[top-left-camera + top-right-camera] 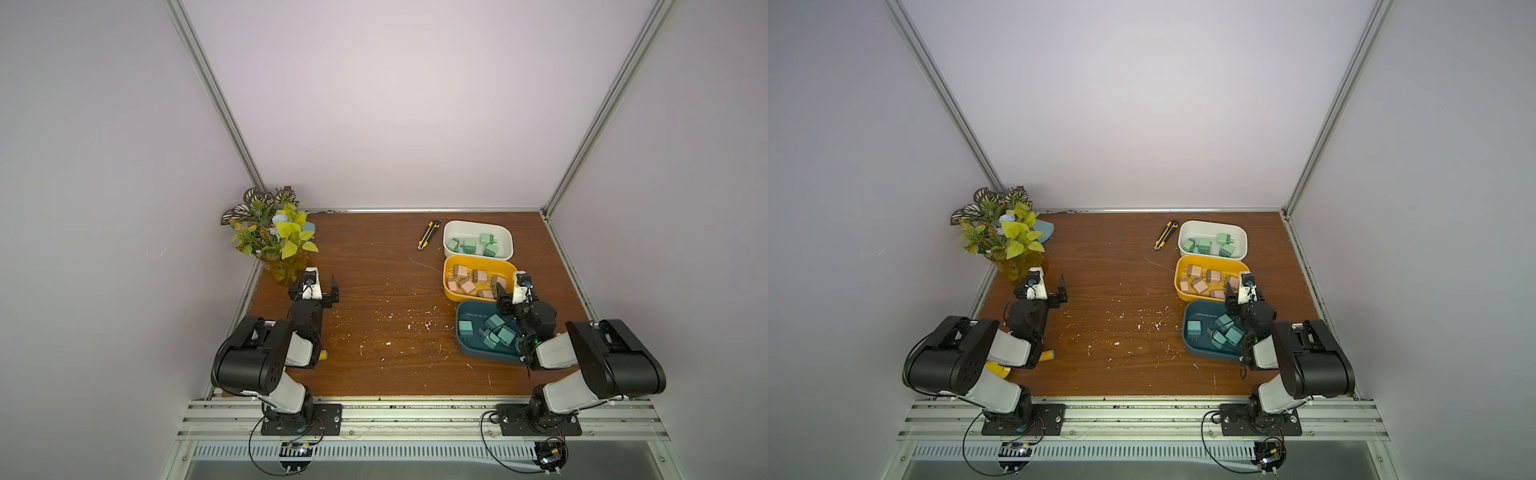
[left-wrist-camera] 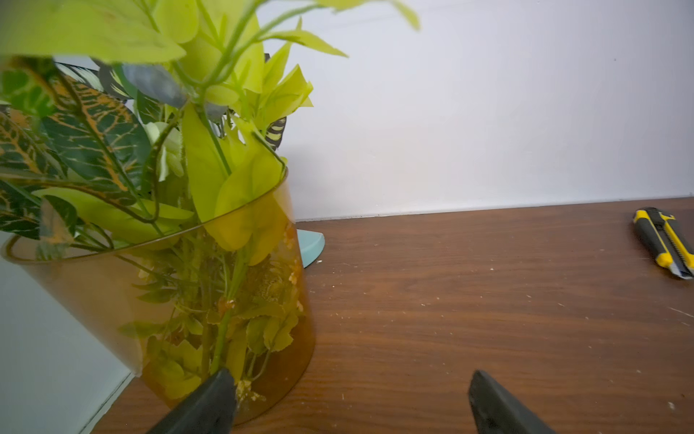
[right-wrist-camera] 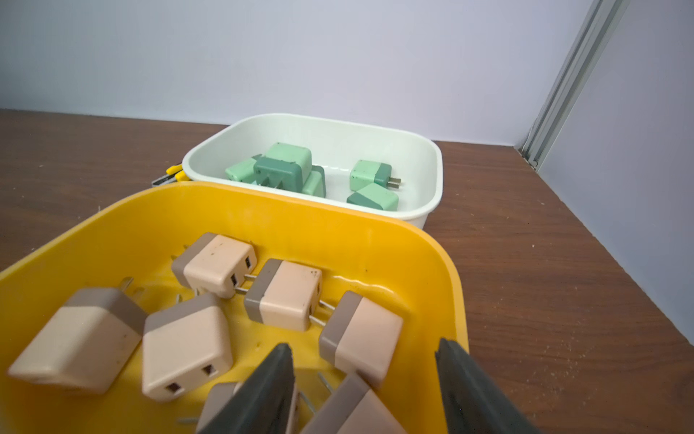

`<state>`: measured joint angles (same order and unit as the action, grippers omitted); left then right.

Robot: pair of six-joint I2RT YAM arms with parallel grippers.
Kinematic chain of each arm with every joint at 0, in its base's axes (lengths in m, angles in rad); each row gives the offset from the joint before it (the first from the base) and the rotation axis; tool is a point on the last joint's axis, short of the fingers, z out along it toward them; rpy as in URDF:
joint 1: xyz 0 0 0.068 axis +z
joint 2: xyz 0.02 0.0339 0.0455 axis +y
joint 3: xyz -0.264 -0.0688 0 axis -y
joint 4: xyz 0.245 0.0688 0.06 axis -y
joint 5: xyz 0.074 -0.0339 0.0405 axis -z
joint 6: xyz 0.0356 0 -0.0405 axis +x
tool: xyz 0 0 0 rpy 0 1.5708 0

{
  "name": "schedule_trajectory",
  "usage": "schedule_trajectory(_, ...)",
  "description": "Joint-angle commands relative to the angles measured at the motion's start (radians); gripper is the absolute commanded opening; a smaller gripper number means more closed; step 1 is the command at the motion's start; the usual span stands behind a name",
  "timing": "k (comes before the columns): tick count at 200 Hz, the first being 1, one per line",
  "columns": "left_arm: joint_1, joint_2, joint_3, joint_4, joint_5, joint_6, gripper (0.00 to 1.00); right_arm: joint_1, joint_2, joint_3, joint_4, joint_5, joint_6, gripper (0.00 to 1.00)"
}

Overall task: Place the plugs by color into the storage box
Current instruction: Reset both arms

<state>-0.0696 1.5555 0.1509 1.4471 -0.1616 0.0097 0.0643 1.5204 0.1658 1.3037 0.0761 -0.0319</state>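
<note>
Plainly apart and empty, both jaws; teal plugs [image 1: 506,334] half-hidden behind right arm [image 1: 555,353].

arms [image 1: 286,392]: black joints, white links | pincer fingers [image 3: 263,390]: dark grey wedges | bases [image 1: 328,415]: black plates, cables [image 1: 253,449]

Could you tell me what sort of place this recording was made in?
Probably a lab test booth: plain walls in aluminium framing, two robot arms bolted to a rail, and a scuffed wooden table.
</note>
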Motion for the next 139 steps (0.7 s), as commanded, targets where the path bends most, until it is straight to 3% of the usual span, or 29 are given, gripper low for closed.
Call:
schedule_trajectory(1, 0.016, 0.008, 0.013, -0.027, -0.050, -0.025, 0.99, -0.003, 0.006, 0.043, -0.002, 0.137, 0.049, 0.81)
schedule_trajectory(17, 0.016, 0.005, 0.036, -0.073, -0.081, -0.041, 0.99, -0.001, -0.006, 0.056, -0.041, 0.146, 0.053, 0.99)
schedule_trajectory(89, 0.016, 0.009, 0.033, -0.066, -0.090, -0.041, 1.00, -0.001, -0.006, 0.058, -0.045, 0.146, 0.050, 1.00)
schedule_trajectory(117, 0.047, 0.003, 0.049, -0.106, 0.055, -0.031, 1.00, -0.001, -0.006, 0.058, -0.045, 0.145, 0.050, 1.00)
schedule_trajectory(139, 0.051, 0.004, 0.047, -0.105, 0.057, -0.032, 0.99, -0.001, -0.006, 0.056, -0.044, 0.146, 0.048, 1.00)
